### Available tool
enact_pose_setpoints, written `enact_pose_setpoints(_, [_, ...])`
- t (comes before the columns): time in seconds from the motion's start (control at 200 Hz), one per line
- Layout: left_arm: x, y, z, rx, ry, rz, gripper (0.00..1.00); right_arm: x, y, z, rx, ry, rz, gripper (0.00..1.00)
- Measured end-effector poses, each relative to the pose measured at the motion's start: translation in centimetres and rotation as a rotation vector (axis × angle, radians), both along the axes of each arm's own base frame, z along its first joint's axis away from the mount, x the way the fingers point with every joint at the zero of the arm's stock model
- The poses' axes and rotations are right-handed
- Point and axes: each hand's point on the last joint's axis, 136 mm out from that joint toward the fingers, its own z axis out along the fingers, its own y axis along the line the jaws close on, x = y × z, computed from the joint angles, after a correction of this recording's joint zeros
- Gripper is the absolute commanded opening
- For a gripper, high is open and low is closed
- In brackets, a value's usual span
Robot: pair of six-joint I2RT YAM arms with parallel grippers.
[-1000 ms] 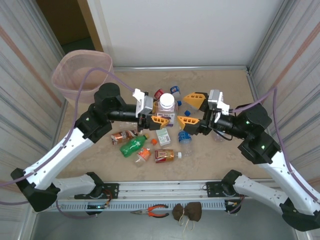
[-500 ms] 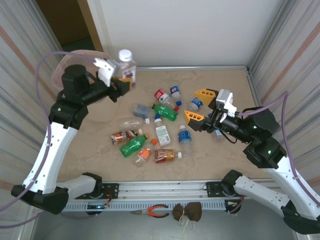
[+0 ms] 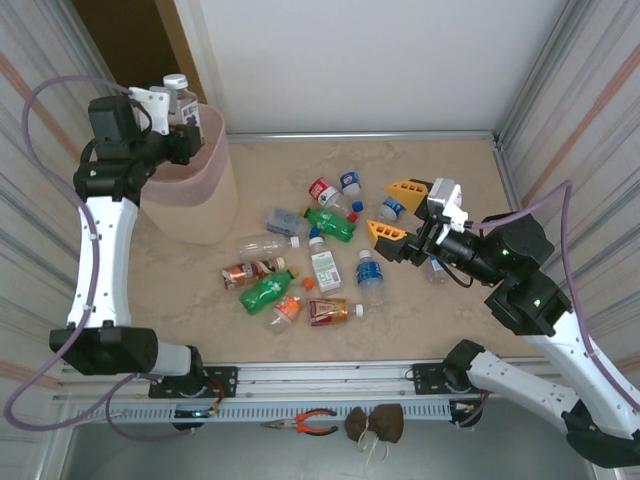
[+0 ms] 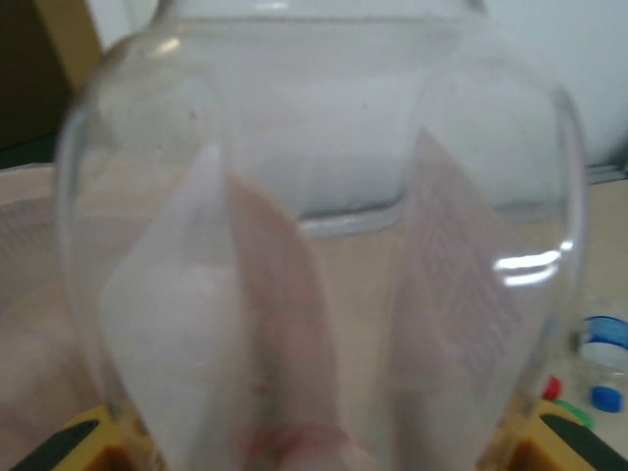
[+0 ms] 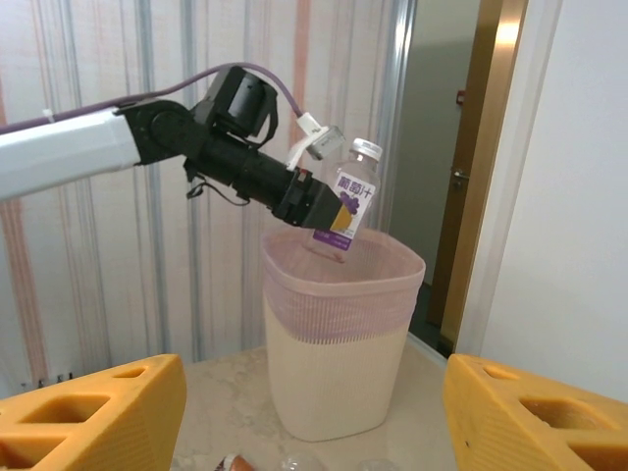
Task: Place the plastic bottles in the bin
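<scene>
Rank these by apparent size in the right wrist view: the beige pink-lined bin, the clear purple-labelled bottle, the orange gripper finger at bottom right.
1. beige pink-lined bin
2. orange gripper finger, though cropped and enlarged by nearness, so unsure
3. clear purple-labelled bottle

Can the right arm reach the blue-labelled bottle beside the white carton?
Probably yes: the right gripper hangs open near the bottle, nothing lies on it, and the left gripper is over the bin.

The clear bottle [image 5: 348, 199] bears a purple label [image 5: 343, 211] with white characters — too blurred to read.
</scene>
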Motion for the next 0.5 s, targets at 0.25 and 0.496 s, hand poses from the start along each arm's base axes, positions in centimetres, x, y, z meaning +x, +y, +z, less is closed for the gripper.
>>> enact_pose_setpoints(0.25, [2.1,5.7,-3.8,0.165,0.119,0.173,0.32,-0.1,-0.1,-0.4,-0.011,0.012,0.0,0.68])
enact_pose_setpoints(0.496, [3.7,9.6,-8.5,0.334,0.253,0.28,0.35,0.2,0.2,-0.7,-0.021,0.019,0.0,0.68])
